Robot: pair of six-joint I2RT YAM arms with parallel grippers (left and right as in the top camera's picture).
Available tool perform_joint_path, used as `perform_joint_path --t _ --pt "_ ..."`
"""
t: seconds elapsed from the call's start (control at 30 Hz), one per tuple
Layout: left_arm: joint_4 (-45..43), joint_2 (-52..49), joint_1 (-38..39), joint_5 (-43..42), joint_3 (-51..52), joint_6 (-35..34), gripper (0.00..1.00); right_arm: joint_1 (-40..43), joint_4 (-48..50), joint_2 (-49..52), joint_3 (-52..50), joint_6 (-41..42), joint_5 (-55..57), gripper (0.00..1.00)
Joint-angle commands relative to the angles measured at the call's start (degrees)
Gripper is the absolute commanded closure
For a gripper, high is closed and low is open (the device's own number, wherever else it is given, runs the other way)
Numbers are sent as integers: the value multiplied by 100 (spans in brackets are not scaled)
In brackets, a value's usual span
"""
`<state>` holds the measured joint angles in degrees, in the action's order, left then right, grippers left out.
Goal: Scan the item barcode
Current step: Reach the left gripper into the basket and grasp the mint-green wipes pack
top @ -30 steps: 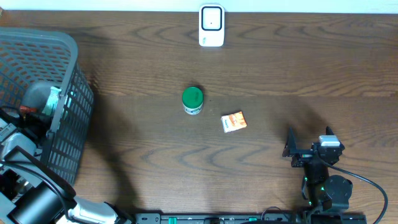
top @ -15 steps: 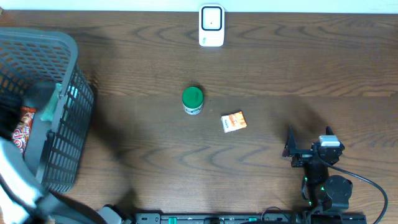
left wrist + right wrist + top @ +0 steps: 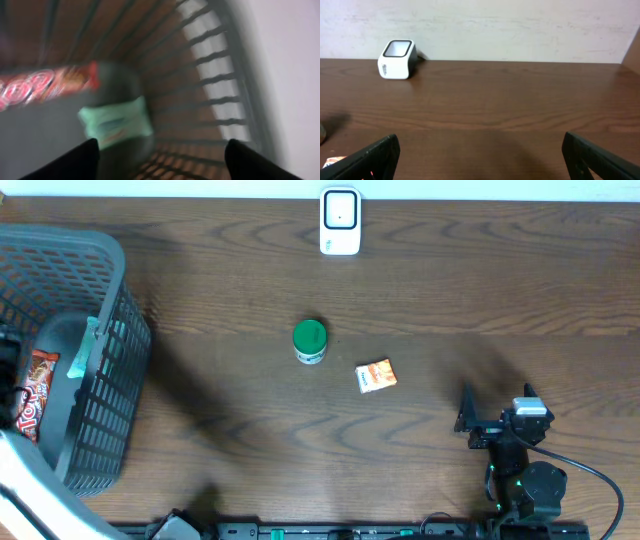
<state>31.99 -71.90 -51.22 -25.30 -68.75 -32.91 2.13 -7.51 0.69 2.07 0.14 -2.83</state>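
Note:
A red candy bar (image 3: 30,395) lies inside the grey basket (image 3: 110,260) at the left, beside a green packet (image 3: 80,355). The left wrist view is blurred; it shows the candy bar (image 3: 45,85) and the green packet (image 3: 117,122) below my left gripper (image 3: 160,160), whose jaws stand wide apart with nothing between them. The white scanner (image 3: 340,222) stands at the table's far edge and also shows in the right wrist view as the scanner (image 3: 396,59). My right gripper (image 3: 495,405) rests open at the near right, empty.
A green-lidded jar (image 3: 310,340) and a small orange box (image 3: 377,376) sit mid-table. The basket's tall mesh walls (image 3: 210,75) are below my left gripper. The grey left arm (image 3: 25,480) blurs across the near left corner.
My left gripper has opened and the candy bar now lies loose in the basket. The left arm has risen. The right arm has not moved.

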Motion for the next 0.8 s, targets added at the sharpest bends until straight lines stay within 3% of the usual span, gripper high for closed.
perform_joint_path --t 0.0,0.37,0.77 --pt "122 -914 55 168 72 138 18 -35 0 -31 -20 -63 -9 1" --pt "90 -2774 758 164 72 413 13 -35 0 -31 -20 -66 -9 1" --pt "-31 -3250 1019 505 72 260 11 -35 2 -31 -20 -63 -9 1"
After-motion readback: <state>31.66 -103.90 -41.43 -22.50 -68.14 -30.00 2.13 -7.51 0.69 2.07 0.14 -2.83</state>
